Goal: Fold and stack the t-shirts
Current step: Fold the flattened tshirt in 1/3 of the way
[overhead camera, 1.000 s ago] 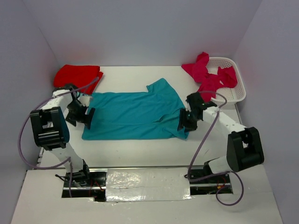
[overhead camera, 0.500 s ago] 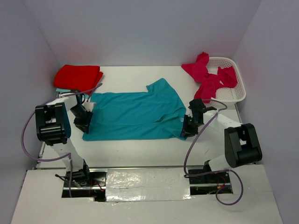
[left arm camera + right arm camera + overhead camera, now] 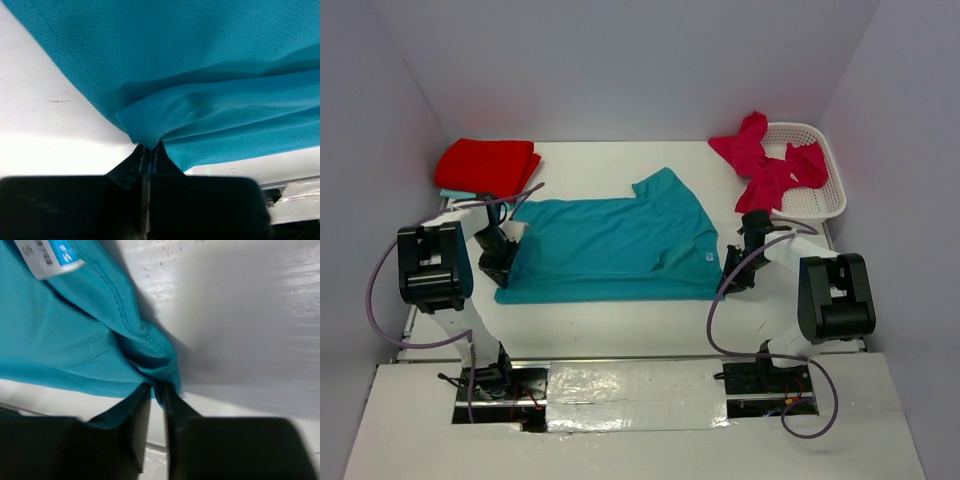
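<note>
A teal t-shirt (image 3: pixel 610 250) lies spread flat mid-table, one sleeve pointing to the back. My left gripper (image 3: pixel 500 262) is at its near left corner. In the left wrist view, that gripper (image 3: pixel 149 150) is shut on a pinched fold of the teal cloth (image 3: pixel 200 75). My right gripper (image 3: pixel 732 272) is at the shirt's near right edge. In the right wrist view, it (image 3: pixel 159 392) is shut on a bunched hem of the teal cloth (image 3: pixel 75 340), just below the white size label (image 3: pixel 50 260). A folded red t-shirt (image 3: pixel 485 163) rests at the back left.
A white mesh basket (image 3: pixel 825 195) stands at the back right, with magenta t-shirts (image 3: pixel 765 165) draped over its rim and onto the table. A strip of pale teal cloth (image 3: pixel 450 193) shows under the red shirt. Walls close in on three sides.
The left gripper has shut on the shirt's left corner. The right gripper has shifted right to the shirt's edge and closed on the hem, and the shirt's right side is bunched there.
</note>
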`<state>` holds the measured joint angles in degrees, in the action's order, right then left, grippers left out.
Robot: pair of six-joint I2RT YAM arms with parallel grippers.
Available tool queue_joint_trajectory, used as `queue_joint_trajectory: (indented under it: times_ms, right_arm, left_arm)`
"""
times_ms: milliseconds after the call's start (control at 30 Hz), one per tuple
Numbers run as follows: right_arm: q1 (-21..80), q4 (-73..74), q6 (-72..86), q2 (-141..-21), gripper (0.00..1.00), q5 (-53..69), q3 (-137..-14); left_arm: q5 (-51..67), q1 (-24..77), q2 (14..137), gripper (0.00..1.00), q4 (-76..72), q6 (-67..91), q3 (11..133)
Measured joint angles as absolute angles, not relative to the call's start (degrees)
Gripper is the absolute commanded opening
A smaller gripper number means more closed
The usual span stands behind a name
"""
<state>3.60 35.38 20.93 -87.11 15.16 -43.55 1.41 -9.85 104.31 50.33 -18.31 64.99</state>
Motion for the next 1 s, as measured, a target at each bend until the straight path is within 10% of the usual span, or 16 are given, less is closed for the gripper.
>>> queue_joint_trajectory:
  times_ms: [200,467,600,767,1000]
  right_arm:
    - [3.64,36.88,20.34,-89.1,0.57,17.96,-45.98]
    - [3.46,43.62,17.82,-87.24,0.61,7.09,-53.36]
    - [3.46,46.0,17.69,-81.01,0.59,4.1,-57.65]
    - [3.64,43.83,18.83,-76.73,0.02,6.39,-57.91]
    - [4.4,27.2,26.2,-81.08,0.0,23.86,-47.27]
  left_arm:
    - [-0.03,-9.47,104.14,0.88,51.05,-19.97,65.04]
    - [-1.74,-10.37,103.72,0.9,56.88,-18.83,78.65]
    - [-1.34,-9.1,100.14,0.74,55.42,-16.32,91.9]
    - [3.62,9.63,97.97,0.6,51.4,-16.01,104.25]
    - [15.22,35.75,118.28,0.8,45.43,-11.25,108.12]
